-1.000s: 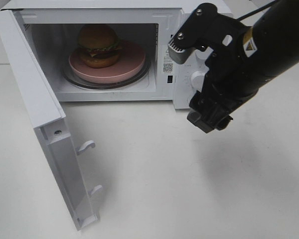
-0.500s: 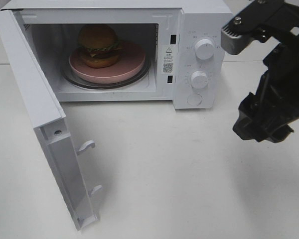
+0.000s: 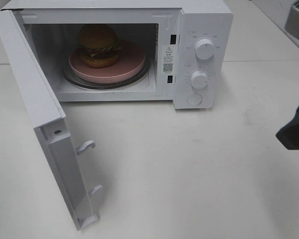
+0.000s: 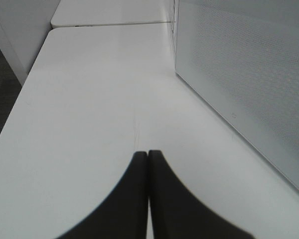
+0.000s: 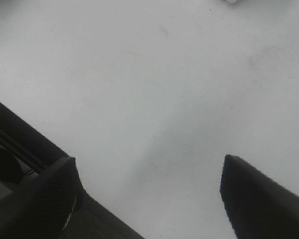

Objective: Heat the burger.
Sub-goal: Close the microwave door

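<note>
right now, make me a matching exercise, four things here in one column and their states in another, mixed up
Things:
1 burger
2 door
3 left gripper
4 right gripper

States:
a jaws apart, nothing held
b jaws shut
c swung open
d on the plate

Pairs: 1-d, 2-c, 3-b, 4-a

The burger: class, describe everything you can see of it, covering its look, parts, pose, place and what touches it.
The burger is tall, with a glossy golden-brown domed bun on top, then green lettuce, a little red, a dark patty and a bottom bun. It stands upright, left of centre on a round pink plate, inside the microwave, whose door is open. Only the plate touches it.
</note>
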Available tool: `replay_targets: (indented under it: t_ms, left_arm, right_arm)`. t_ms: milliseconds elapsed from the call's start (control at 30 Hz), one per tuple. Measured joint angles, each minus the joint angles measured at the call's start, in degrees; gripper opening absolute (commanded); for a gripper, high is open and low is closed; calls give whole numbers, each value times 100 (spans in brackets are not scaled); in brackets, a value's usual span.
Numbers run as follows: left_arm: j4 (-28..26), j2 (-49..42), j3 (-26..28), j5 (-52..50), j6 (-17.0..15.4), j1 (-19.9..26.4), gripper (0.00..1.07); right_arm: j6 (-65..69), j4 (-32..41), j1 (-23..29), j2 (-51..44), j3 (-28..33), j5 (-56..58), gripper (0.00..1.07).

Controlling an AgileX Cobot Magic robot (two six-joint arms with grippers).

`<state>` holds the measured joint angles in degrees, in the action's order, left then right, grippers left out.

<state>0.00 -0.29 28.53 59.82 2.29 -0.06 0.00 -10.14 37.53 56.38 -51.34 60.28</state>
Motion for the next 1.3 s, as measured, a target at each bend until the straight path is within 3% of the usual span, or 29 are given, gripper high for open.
replay_targets:
  t_ms: [133, 267, 800, 1067, 1300]
  left_arm:
    - [29, 0, 0, 0, 0, 0, 0]
    - [0, 0, 0, 0, 0, 0, 0]
    - [0, 0, 0, 0, 0, 0, 0]
    - [29, 0, 0, 0, 0, 0, 0]
    - [0, 0, 0, 0, 0, 0, 0]
  right_arm:
    - [74, 74, -218, -458, 430, 74, 76]
    - [138, 275, -900, -888, 842, 132, 76]
    - [143, 762, -2555, -2653, 1438, 149, 76]
    - [143, 796, -3002, -3449, 1650, 155, 76]
    - [143, 1295, -3466, -4309, 1942, 160, 76]
